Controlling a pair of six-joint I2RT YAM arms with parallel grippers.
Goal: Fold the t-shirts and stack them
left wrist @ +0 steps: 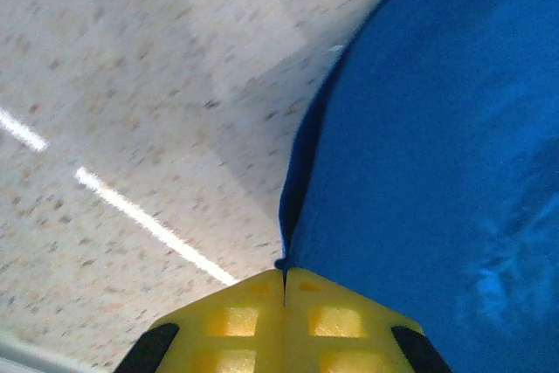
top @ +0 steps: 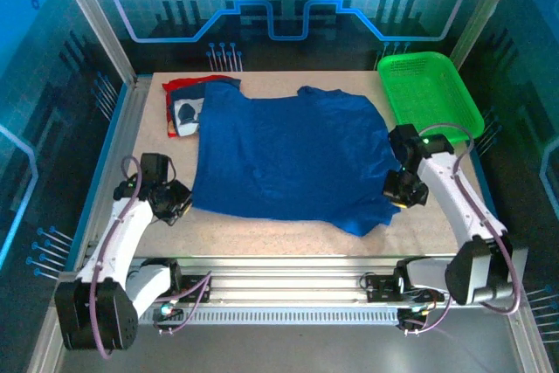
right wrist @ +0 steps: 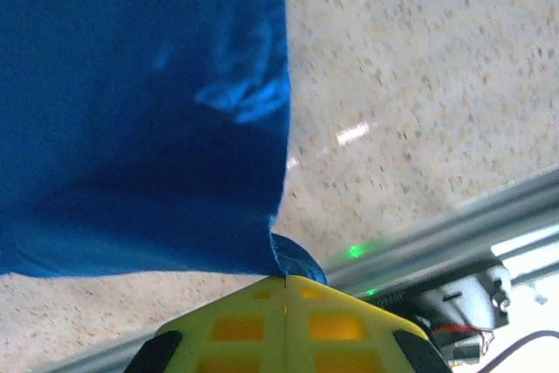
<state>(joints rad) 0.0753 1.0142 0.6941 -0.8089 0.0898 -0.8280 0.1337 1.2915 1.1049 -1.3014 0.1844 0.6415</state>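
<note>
No legible text, label, brand or number was noted. The royal blue cloth t-shirt (top: pixel 288 155) lay with a plain face up. The print on the folded navy-and-white tee (top: pixel 186 115) was too small to read.

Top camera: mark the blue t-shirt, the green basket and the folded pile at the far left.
blue t-shirt (top: pixel 288 159), top external view, middle of the spread cloth.
green basket (top: pixel 430 93), top external view, bare mesh floor.
folded pile (top: pixel 185 116), top external view, its white-printed patch.
</note>
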